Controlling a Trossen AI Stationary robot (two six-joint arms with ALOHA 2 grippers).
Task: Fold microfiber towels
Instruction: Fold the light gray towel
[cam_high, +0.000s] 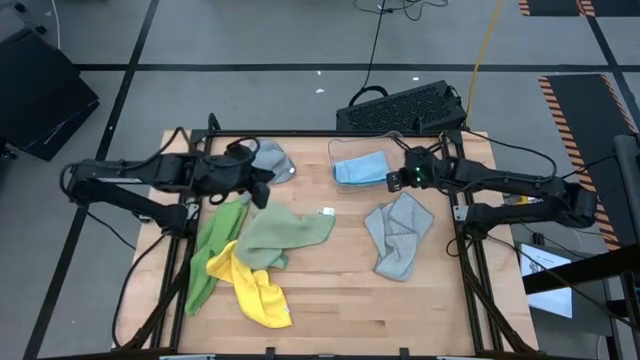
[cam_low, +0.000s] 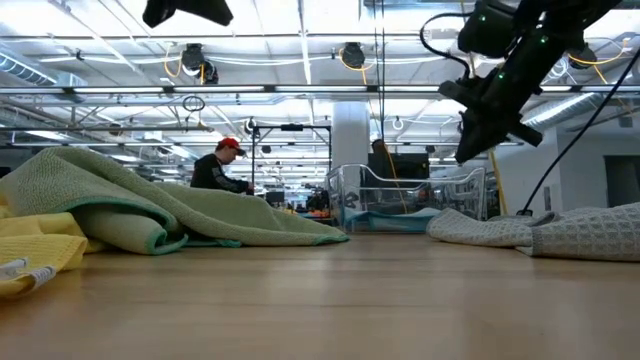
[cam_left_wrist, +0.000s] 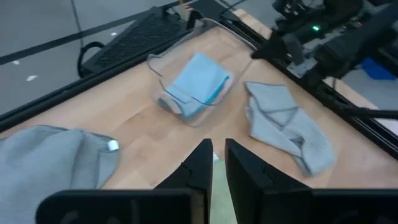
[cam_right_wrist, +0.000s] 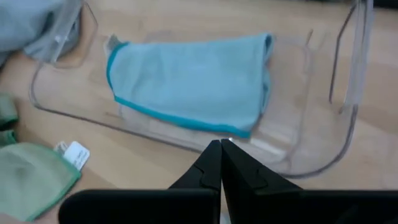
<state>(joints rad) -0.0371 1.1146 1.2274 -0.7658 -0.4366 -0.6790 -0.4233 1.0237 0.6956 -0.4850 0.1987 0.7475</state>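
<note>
A light blue towel (cam_high: 360, 167) lies folded in the clear bin (cam_high: 335, 150) at the far middle. One grey towel (cam_high: 400, 235) lies crumpled right of centre, another (cam_high: 275, 158) at the far left. The sage green towel (cam_high: 285, 232) overlaps the bright green (cam_high: 212, 255) and yellow (cam_high: 258, 292) ones at the left. My left gripper (cam_left_wrist: 217, 152) hangs above the sage towel's far edge, a narrow gap between its fingers and nothing in it. My right gripper (cam_right_wrist: 221, 144) is shut in the air over the bin's right rim (cam_right_wrist: 348, 124), well above the table.
A black case with a handle lies just beyond the table's far edge. Black frame rails (cam_high: 470, 250) run along the table's sides. Bare wood shows at the near middle (cam_high: 340, 300). A person (cam_low: 220, 165) sits far off in the room behind.
</note>
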